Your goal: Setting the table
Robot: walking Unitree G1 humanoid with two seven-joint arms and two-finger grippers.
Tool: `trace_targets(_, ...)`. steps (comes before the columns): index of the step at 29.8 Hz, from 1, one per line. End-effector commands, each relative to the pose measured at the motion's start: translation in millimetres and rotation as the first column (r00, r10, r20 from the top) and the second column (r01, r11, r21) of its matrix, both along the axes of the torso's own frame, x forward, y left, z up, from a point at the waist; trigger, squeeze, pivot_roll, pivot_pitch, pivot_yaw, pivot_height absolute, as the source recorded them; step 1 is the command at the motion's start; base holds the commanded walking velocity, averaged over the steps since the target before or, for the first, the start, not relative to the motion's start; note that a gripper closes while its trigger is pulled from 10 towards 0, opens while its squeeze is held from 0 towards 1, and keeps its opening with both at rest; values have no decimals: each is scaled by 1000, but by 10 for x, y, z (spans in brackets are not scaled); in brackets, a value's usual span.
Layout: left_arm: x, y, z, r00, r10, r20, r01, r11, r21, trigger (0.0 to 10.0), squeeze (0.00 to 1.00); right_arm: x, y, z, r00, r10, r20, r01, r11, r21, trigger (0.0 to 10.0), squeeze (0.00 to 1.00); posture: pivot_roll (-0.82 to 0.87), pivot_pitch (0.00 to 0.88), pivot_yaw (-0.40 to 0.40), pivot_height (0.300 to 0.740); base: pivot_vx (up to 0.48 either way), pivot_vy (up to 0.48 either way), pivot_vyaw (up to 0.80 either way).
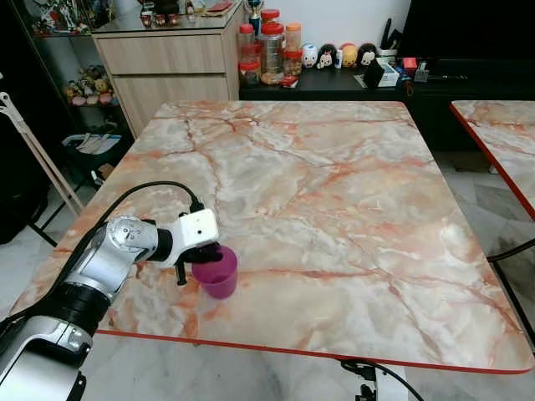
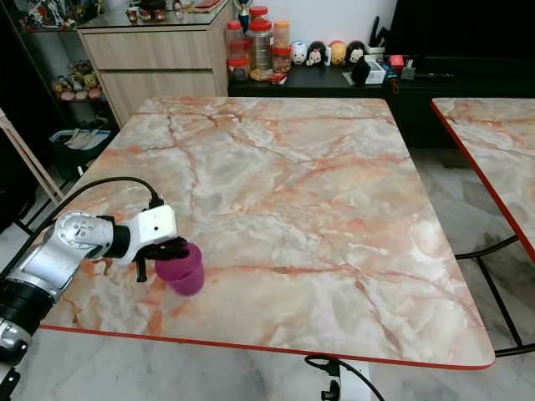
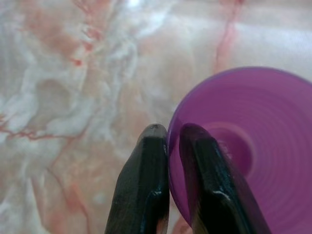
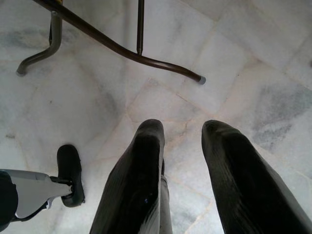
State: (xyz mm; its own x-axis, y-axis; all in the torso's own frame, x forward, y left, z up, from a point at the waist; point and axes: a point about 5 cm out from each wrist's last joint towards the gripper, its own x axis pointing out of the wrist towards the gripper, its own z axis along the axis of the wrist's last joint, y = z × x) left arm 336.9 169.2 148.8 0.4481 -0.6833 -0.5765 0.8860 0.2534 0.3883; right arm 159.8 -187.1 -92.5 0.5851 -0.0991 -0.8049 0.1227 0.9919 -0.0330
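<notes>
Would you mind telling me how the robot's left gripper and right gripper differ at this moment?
The left gripper is shut on the rim of the purple cup, one finger inside and one outside; the right gripper is open and holds nothing. The left gripper is over the marble table; the right gripper hangs above the tiled floor. Both have two long black fingers.

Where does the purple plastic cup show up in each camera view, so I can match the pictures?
Left eye view: purple plastic cup near the marble table's red front edge, left of centre, at the left gripper.
Right eye view: same cup, further left in the picture.
Left wrist view: cup rim pinched between the black fingers.
Right wrist view: tiled floor, no cup.
Shared landmark: the red edge, in both eye views.
</notes>
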Motion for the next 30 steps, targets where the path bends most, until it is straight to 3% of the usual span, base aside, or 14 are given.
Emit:
trace_targets(1,8,29,-36,999,30,-13,-30,999,-15,0,0,16,13,3,1000,-6,-1,6,1000,6,10000,0,40,0,25,740,0,0,0)
trace_targets(9,-1,100,-139,988,150,-44,-155,976,-153,0,0,19,17,4,1000,-5,0,5,1000,7,10000,0,42,0,25,740,0,0,0)
trace_targets(14,-10,146,-236,963,260,-62,-268,929,-257,0,0,12,19,1,1000,-5,-2,5,1000,7,10000,0,44,0,22,740,0,0,0)
trace_targets(16,-2,179,-265,939,335,-74,-340,884,-321,0,0,8,20,-1,1000,-3,-3,3,1000,7,10000,0,43,0,23,740,0,0,0)
trace_targets(19,76,273,-223,860,507,-62,-476,751,-458,0,0,1,19,-3,1000,-4,-4,4,1000,8,10000,0,44,0,24,740,0,0,0)
trace_targets(20,96,323,-201,821,569,-51,-511,691,-511,4588,0,0,19,-4,1000,-6,-3,6,1000,8,10000,0,44,0,24,740,0,0,0)
trace_targets(21,110,396,-189,762,645,-55,-553,605,-573,10000,0,-2,18,-4,1000,-8,-2,8,1000,9,10000,0,44,0,23,740,0,0,0)
trace_targets(22,110,396,-189,762,645,-55,-553,605,-573,10000,0,-2,18,-4,1000,-8,-2,8,1000,9,10000,0,44,0,23,740,0,0,0)
trace_targets(23,115,451,-196,716,692,-88,-586,529,-614,10000,0,-3,18,-4,1000,-10,-1,10,1000,9,10000,0,44,0,23,740,0,0,0)
trace_targets(24,107,583,-217,606,778,-166,-637,350,-687,10000,0,-5,18,-4,1000,-12,1,12,1000,10,10000,0,44,0,22,740,0,0,0)
trace_targets(26,69,705,-264,504,835,-221,-660,207,-722,10000,0,-5,18,-3,1000,-14,4,14,1000,10,10000,0,43,0,20,740,0,0,0)
trace_targets(28,29,768,-319,436,865,-247,-671,129,-730,10000,0,-1,17,0,1000,-15,10,15,1000,10,10000,0,43,0,19,740,0,0,0)
trace_targets(30,-9,796,-385,383,886,-260,-682,82,-727,10000,0,10,11,7,1000,-18,19,18,1000,9,10000,0,46,0,17,740,0,0,0)
